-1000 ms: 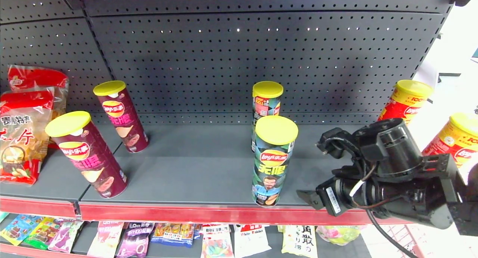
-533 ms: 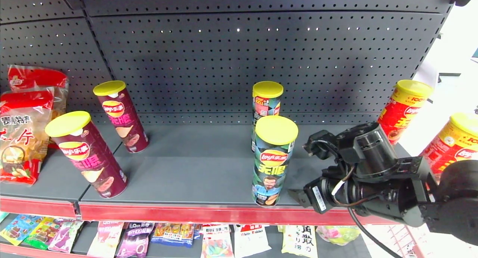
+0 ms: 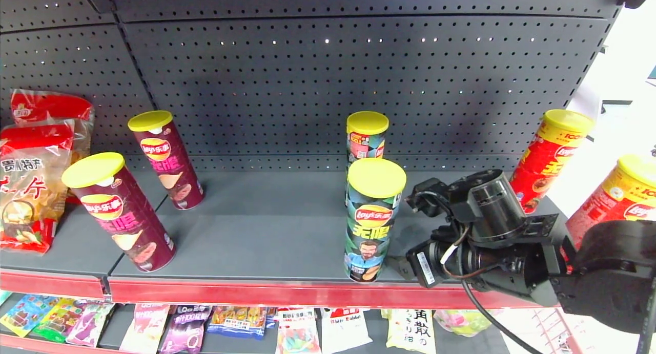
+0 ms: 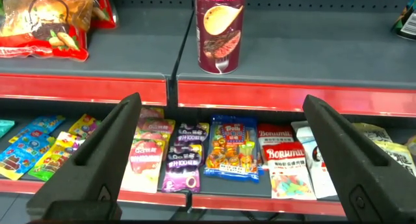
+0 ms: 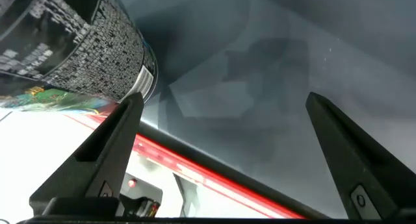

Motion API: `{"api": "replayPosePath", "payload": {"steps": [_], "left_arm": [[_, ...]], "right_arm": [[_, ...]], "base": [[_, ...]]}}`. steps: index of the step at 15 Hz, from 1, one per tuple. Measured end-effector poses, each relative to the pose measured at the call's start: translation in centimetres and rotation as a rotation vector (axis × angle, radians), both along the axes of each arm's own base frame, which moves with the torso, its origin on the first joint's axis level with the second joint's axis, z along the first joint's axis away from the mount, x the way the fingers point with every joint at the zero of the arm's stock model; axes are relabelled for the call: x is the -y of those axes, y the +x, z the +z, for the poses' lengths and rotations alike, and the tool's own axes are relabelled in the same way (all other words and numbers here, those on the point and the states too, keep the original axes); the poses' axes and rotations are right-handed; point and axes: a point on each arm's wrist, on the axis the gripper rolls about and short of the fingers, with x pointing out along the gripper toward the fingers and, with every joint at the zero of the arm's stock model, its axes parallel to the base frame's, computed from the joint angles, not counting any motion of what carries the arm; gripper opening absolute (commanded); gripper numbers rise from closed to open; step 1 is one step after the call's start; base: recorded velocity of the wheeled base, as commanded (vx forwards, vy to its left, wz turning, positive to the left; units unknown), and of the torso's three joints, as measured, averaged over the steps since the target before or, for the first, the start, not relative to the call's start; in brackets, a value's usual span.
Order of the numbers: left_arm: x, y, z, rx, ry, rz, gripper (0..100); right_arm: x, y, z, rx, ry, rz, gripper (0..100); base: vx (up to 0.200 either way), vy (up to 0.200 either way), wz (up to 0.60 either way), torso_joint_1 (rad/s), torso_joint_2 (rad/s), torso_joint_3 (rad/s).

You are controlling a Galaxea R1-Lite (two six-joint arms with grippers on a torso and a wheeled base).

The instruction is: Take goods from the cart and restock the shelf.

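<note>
Six chip cans standing on the grey shelf, in three pairs. To 9 o'clock of the shelf's middle, the front maroon can; at 10, the rear maroon can. Near the centre, the front green can close to the red lip, with the rear green can directly behind at 12. Out at 2 and 3 o'clock, the rear red can and the front red can. Far off at 9, two red snack bags at least. Below, on the lower shelf, a row of candy packets, too crowded to count. Right jaws spread wide, low at 4 o'clock of the front green can and pointing toward 9; can just beside one finger's tip, outside the gap, bare shelf between the fingers; touching or not, cannot tell. Left jaws also wide apart, down before the red lip, front maroon can beyond the gap, nothing held.
</note>
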Motion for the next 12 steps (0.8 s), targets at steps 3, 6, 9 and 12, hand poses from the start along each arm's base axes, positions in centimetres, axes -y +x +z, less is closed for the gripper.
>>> {"api": "replayPosePath", "payload": {"steps": [3, 6, 9, 12], "left_arm": [[0.0, 0.0, 0.0, 0.000, 0.000, 0.000, 100], [0.0, 0.0, 0.0, 0.000, 0.000, 0.000, 100], [0.0, 0.0, 0.0, 0.000, 0.000, 0.000, 100], [0.0, 0.0, 0.0, 0.000, 0.000, 0.000, 100]], "right_arm": [[-0.4, 0.1, 0.1, 0.004, 0.002, 0.009, 100], [-0.9, 0.2, 0.1, 0.008, 0.004, 0.022, 100], [-1.3, 0.2, 0.2, 0.011, 0.008, 0.030, 100], [-1.3, 0.2, 0.2, 0.011, 0.007, 0.032, 100]], "base": [[0.000, 0.000, 0.00, 0.000, 0.00, 0.000], [0.000, 0.000, 0.00, 0.000, 0.00, 0.000], [0.000, 0.000, 0.00, 0.000, 0.00, 0.000], [0.000, 0.000, 0.00, 0.000, 0.00, 0.000]]}}
